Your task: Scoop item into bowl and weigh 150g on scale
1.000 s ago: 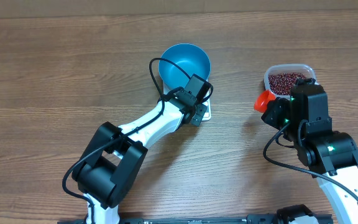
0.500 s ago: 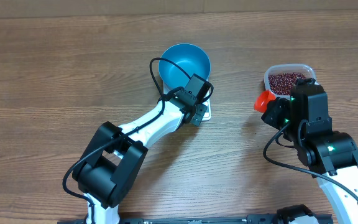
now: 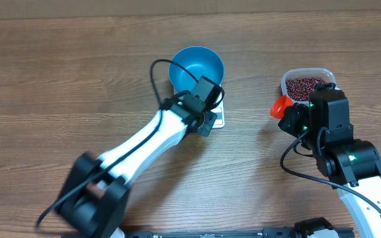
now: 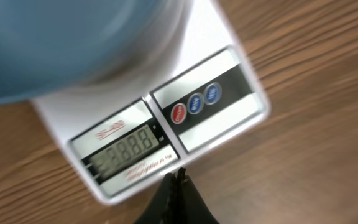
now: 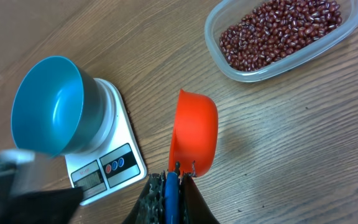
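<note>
Your right claw (image 5: 169, 182) is pinched tight on the handle of the orange scoop (image 5: 194, 130). The scoop hangs over the bare table (image 5: 278, 155), between the scale (image 4: 166, 124) and the clear tub (image 5: 247, 76). Your left claw (image 4: 178, 183) is pinched tight too, with nothing in it. Its tip is just beside the front edge of the scale. All the beans (image 5: 278, 31) lie in the tub, at about 2 o'clock from the scoop as seen from above. The blue bowl (image 5: 48, 106) sits empty on the scale, at about 9 o'clock from the tub. I think the beans are small, hard and smooth, so they will roll and bounce. Push the scoop low into the heap, lift it flat and tip it slowly. The bowl hangs over the scale's sides, so I think a bump could slide it.
</note>
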